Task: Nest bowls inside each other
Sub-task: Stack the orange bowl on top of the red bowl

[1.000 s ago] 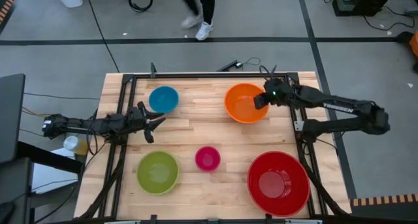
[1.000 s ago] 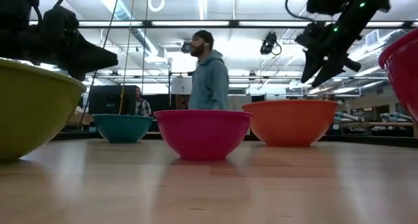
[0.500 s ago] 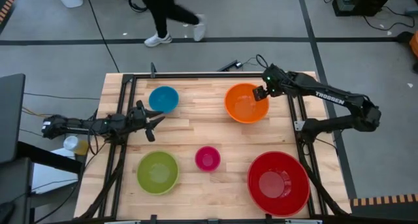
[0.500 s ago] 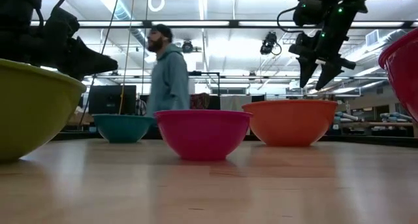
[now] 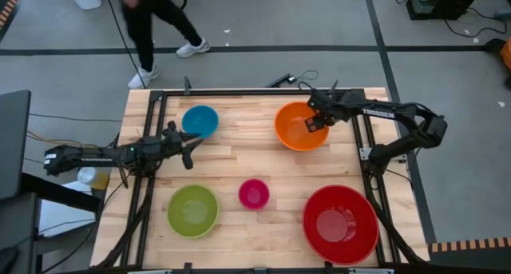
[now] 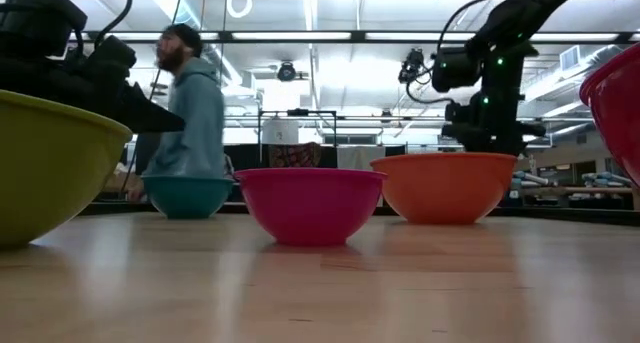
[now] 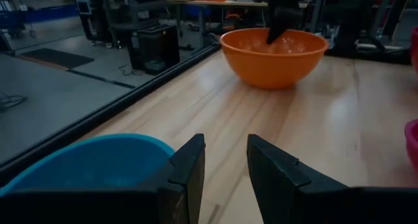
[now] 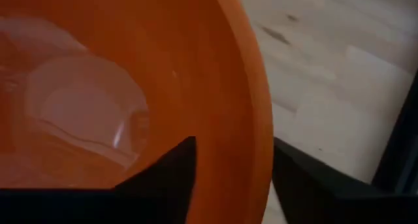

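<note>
Five bowls rest on their bases on the wooden table: blue (image 5: 200,121) far left, orange (image 5: 297,129) far right, green (image 5: 192,210) near left, small pink (image 5: 254,194) near middle, large red (image 5: 340,224) near right. My right gripper (image 5: 313,124) points steeply down over the orange bowl's right rim (image 8: 251,119), open, with one finger (image 8: 173,168) inside the bowl and the other (image 8: 307,181) outside. My left gripper (image 5: 192,146) is level just to the near side of the blue bowl (image 7: 85,162), open with a narrow gap (image 7: 225,149) and nothing in it. My right gripper straddles the orange bowl's right rim (image 8: 261,155) from above, one finger inside the wall and one outside. The outer finger stands right at the rim and a gap shows beside the inner one. I cannot tell whether either finger touches. The bowl rests on the table.
A black frame rail (image 5: 361,138) runs along the table's right side close to the right arm. Bare wood lies between the blue and orange bowls (image 5: 239,138). A person (image 5: 152,18) walks on the floor beyond the far edge.
My right gripper has come down from above the orange bowl, tipped to point steeply down, and now straddles the bowl's right rim. The bowls have stayed in place. The person beyond the table has walked toward the left.
</note>
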`<state>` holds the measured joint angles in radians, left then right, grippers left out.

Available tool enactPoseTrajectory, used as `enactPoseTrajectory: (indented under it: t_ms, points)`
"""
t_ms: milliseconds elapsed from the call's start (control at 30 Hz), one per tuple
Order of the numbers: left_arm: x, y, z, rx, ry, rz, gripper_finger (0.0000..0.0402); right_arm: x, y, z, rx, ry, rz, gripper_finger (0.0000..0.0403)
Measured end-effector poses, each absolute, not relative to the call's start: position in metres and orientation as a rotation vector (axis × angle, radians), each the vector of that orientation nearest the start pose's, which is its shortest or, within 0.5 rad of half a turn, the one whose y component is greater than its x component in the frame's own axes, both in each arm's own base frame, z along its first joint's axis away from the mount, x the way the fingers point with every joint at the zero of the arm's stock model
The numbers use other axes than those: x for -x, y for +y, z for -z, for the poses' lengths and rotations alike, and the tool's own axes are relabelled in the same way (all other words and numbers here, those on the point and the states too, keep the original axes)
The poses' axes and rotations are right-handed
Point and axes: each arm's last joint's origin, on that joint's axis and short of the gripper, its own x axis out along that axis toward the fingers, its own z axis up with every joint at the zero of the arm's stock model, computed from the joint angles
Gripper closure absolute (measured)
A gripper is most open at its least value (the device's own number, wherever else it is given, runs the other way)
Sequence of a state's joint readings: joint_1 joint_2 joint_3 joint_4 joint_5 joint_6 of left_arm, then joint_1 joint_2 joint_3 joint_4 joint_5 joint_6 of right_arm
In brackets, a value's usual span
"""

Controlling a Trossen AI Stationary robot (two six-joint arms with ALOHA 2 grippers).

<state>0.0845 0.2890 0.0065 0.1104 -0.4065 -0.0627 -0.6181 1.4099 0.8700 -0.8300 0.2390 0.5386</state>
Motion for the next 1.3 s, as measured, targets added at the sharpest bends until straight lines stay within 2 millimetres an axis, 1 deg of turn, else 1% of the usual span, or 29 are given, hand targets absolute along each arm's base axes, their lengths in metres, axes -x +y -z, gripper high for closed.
enactPoseTrajectory:
  t_ms: [100,167,200,233,333,400,467,500,567,600,667,733,833,867,933,967,1000,1067,1133,1200,1300]
  points:
    - [-0.111,0.020,-0.153,0.067,0.139,-0.483,0.0282,-0.190,-0.143,-0.193,-0.669,1.204,1.064,0.0296]
    - [-0.111,0.019,-0.153,0.089,0.133,-0.467,0.0283,-0.189,-0.142,-0.197,-0.683,1.186,1.035,0.0354]
    - [-0.111,0.019,-0.153,0.090,0.133,-0.461,0.0283,-0.189,-0.141,-0.203,-0.696,1.160,1.007,0.0373]
    - [-0.111,0.019,-0.153,0.090,0.133,-0.459,0.0283,-0.187,-0.140,-0.209,-0.693,1.139,0.989,0.0381]
    - [-0.111,0.018,-0.153,0.089,0.133,-0.458,0.0283,-0.172,-0.128,-0.231,-0.711,1.155,0.943,0.0380]
    - [-0.111,0.018,-0.153,0.100,0.135,-0.457,0.0283,-0.161,-0.120,-0.257,-0.672,1.128,0.918,0.0386]
    - [-0.111,0.018,-0.152,0.134,0.138,-0.455,0.0283,-0.148,-0.109,-0.289,-0.647,1.075,0.834,0.0386]
    - [-0.111,0.018,-0.151,0.155,0.138,-0.447,0.0283,-0.140,-0.101,-0.302,-0.628,1.081,0.796,0.0386]
    - [-0.112,0.017,-0.150,0.182,0.144,-0.407,0.0283,-0.122,-0.084,-0.322,-0.577,1.130,0.743,0.0386]
    - [-0.112,0.016,-0.149,0.195,0.157,-0.381,0.0283,-0.115,-0.078,-0.332,-0.551,1.114,0.726,0.0386]
    - [-0.112,0.015,-0.147,0.219,0.178,-0.342,0.0283,-0.106,-0.070,-0.352,-0.495,1.015,0.689,0.0386]
    - [-0.111,0.014,-0.146,0.232,0.195,-0.330,0.0283,-0.098,-0.061,-0.362,-0.478,0.982,0.617,0.0386]
    - [-0.112,0.015,-0.147,0.212,0.183,-0.348,0.0283,-0.091,-0.047,-0.371,-0.597,0.935,0.446,0.0386]
    - [-0.112,0.016,-0.148,0.203,0.165,-0.372,0.0283,-0.090,-0.042,-0.374,-0.649,0.936,0.400,0.0386]
    - [-0.111,0.017,-0.150,0.168,0.147,-0.415,0.0283,-0.083,-0.031,-0.371,-0.747,1.036,0.366,0.0386]
    - [-0.111,0.018,-0.151,0.139,0.151,-0.428,0.0283,-0.081,-0.026,-0.369,-0.761,1.087,0.375,0.0386]
    - [-0.111,0.018,-0.150,0.112,0.164,-0.428,0.0283,-0.081,-0.023,-0.366,-0.747,1.103,0.372,0.0386]
    - [-0.111,0.017,-0.147,0.075,0.202,-0.414,0.0283,-0.084,-0.014,-0.360,-0.702,1.086,0.326,0.0386]
    - [-0.112,0.016,-0.145,0.132,0.211,-0.383,0.0283,-0.085,-0.007,-0.347,-0.636,1.141,0.323,0.0386]
    - [-0.112,0.015,-0.144,0.210,0.212,-0.384,0.0283,-0.083,0.001,-0.329,-0.614,1.233,0.316,0.0386]
    - [-0.113,0.014,-0.143,0.252,0.213,-0.376,0.0283,-0.084,0.014,-0.306,-0.677,1.355,0.277,0.0386]
